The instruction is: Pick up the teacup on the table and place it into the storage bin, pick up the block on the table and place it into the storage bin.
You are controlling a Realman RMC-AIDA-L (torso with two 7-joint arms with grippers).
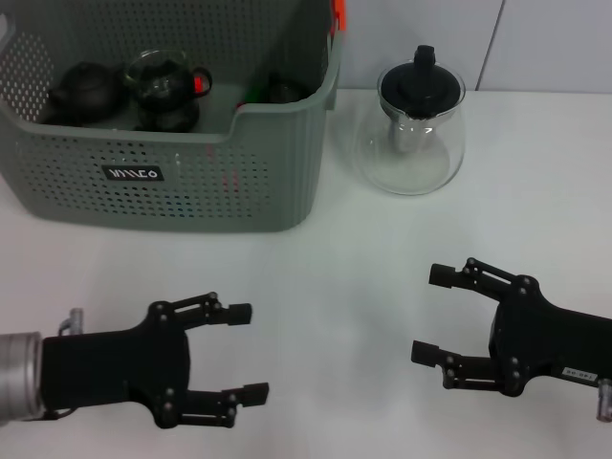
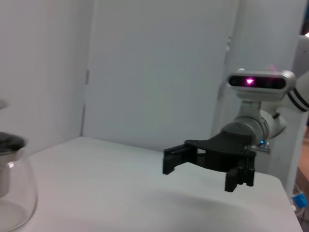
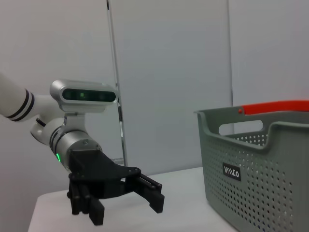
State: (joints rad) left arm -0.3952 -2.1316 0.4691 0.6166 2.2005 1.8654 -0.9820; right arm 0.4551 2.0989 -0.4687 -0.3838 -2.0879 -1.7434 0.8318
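While our left gripper (image 1: 244,352) and right gripper (image 1: 432,316) hang spread and empty near the table's (image 1: 335,287) front edge, cups already sit inside the storage bin (image 1: 239,182), so we seem done.

White table (image 1: 316,287): storage bin (image 1: 172,182), glass teapot (image 1: 413,129) alongside.

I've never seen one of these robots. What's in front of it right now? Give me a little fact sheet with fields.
Surface: white table
Storage bin: grey-green, far left, holding dark teapots
Glass teapot: on the table right of the bin, black lid on
Left gripper: near edge, jaws open, empty
Right gripper: near edge, jaws open, empty
Loose teacup or block on table: none visible
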